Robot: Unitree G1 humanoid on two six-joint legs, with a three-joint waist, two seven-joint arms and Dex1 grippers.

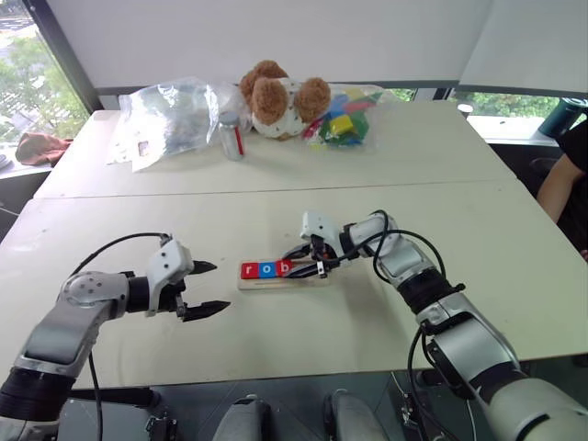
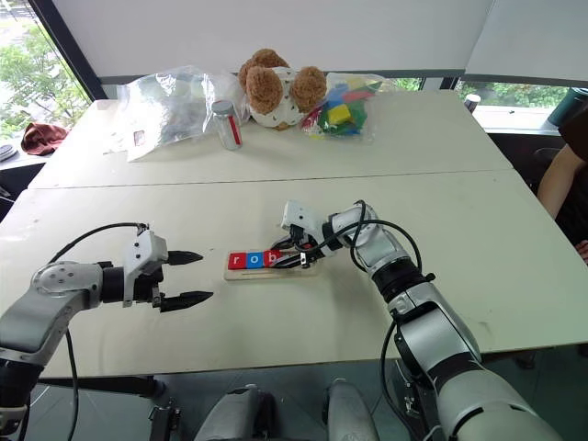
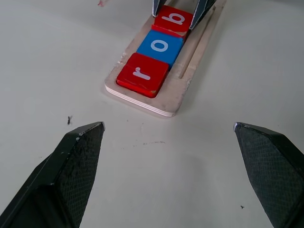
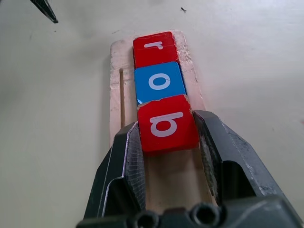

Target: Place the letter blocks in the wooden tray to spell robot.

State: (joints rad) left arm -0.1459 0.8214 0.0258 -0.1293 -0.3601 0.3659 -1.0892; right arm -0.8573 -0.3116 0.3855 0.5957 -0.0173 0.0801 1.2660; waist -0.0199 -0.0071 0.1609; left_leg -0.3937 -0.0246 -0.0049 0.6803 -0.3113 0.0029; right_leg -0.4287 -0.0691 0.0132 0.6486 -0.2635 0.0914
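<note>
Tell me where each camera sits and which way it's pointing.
Head views, left and right eye: look forward and down over the table, both arms in frame.
Left wrist: along the open left gripper at the wooden tray.
Right wrist: along the right gripper, shut on the b block.
Shared by all: the r block and o block in the tray.

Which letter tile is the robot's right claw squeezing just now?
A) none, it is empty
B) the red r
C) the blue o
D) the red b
D: the right gripper has its two fingers pressed on either side of the red b tile, at the end of the row r, o, b on the wooden tray.
</note>
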